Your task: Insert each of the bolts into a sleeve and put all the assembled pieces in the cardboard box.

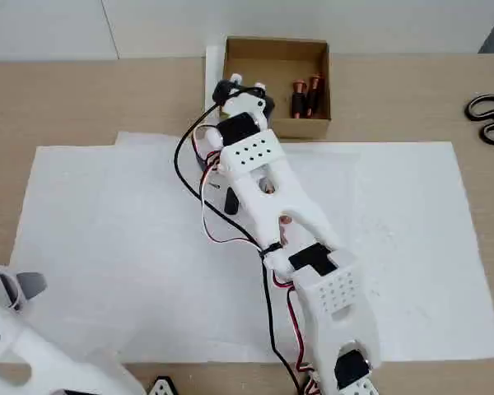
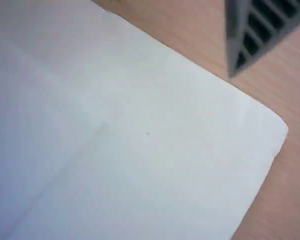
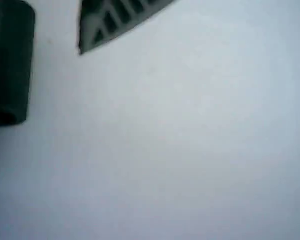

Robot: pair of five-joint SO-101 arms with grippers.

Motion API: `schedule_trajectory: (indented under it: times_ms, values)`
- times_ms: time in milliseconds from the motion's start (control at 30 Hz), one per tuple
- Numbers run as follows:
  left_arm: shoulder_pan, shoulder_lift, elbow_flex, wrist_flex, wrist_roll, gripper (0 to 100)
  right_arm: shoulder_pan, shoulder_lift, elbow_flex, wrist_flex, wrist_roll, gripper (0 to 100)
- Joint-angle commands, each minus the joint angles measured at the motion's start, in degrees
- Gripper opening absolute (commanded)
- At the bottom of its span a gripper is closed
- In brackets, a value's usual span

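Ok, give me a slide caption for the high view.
An arm extends across the white sheet to the cardboard box, which holds two assembled pieces.

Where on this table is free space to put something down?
The white sheet is bare between the left arm and the right arm, and again from that arm toward the scissors. The wood is also free beside the cardboard box.
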Motion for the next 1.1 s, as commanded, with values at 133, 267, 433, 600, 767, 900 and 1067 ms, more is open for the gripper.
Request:
schedule_trajectory:
  times_ms: [133, 267, 433, 600, 767, 900, 1067]
  values:
    - [0.53, -0.88, -0.22, 1.05, 0.35, 32, -1.89, 2.24, -0.26, -5.32, -0.35, 26.6]
    - [0.53, -0.88, -0.22, 1.05, 0.35, 32, -1.89, 4.97, -0.26, -7.6, -0.18, 26.6]
    - [0.53, -0.88, 0.31, 1.05, 0.09, 32, -1.89, 7.78, -0.35, -7.78, -0.09, 26.6]
    - [0.53, -0.88, 0.31, 1.05, 0.09, 32, -1.8, 8.75, -0.44, -7.87, -0.09, 26.6]
    - [0.53, -0.88, 0.31, 1.05, 0.09, 32, -1.71, 9.71, -0.44, -7.87, 0.0, 26.6]
    - [0.53, -0.88, 0.31, 1.05, 0.09, 32, -1.63, 11.03, -0.44, -7.69, 0.0, 26.0]
    - [0.44, -0.88, 0.31, 1.05, 0.09, 32, -1.54, 11.03, -0.44, -7.69, 0.0, 10.9]
